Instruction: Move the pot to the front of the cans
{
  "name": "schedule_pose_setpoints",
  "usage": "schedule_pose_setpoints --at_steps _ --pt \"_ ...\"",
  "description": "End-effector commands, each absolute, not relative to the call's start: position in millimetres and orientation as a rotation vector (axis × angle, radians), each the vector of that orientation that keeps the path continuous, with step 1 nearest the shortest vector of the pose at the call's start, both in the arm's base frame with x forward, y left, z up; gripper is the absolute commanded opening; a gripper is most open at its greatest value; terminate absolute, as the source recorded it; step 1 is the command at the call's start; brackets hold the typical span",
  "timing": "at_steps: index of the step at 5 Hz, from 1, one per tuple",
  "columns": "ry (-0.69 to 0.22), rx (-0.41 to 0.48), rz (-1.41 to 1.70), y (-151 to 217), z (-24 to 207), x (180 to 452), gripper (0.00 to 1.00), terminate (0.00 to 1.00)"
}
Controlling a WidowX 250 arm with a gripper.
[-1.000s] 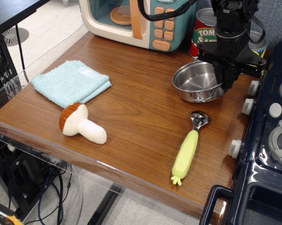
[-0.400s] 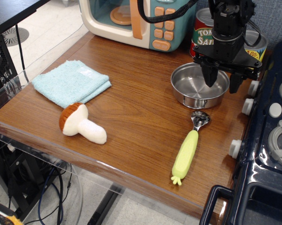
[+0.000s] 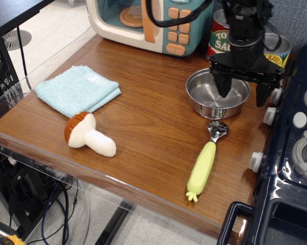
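Observation:
The shiny steel pot [image 3: 207,98] sits flat on the wooden table [image 3: 143,127], just in front of the two cans. The red "Tomato Sauce" can [image 3: 220,38] and the yellow can [image 3: 277,47] stand behind it, both partly hidden by the arm. My gripper [image 3: 242,91] hangs over the pot's right rim with its fingers spread wide. One finger [image 3: 223,84] is over the pot's bowl, the other is outside the rim on the right. It holds nothing.
A green-handled scoop [image 3: 204,163] lies just in front of the pot. A toy mushroom [image 3: 87,133] and a folded blue cloth [image 3: 76,90] lie on the left. A toy microwave [image 3: 148,23] stands at the back. A dark toy stove [image 3: 291,153] borders the right side.
The gripper was shut on the pot's right rim with the pot tilted. It has let go, the pot has settled flat, and the fingers have spread wider.

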State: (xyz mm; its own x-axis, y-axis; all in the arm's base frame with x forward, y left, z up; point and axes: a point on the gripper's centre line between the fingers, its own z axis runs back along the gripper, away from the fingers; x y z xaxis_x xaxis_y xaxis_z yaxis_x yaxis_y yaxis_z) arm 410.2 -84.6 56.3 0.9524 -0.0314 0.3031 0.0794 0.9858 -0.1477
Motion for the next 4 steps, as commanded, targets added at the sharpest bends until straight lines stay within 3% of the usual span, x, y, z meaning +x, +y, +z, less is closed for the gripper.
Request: schedule_pose_setpoints --at_steps 1,3,4 --pt "-0.525 -0.213 0.017 -48.7 144.9 388.3 1.00 0.00" --pt "-0.525 -0.213 0.017 -48.7 144.9 388.3 1.00 0.00" --pt "-0.525 -0.213 0.017 -48.7 144.9 388.3 1.00 1.00"
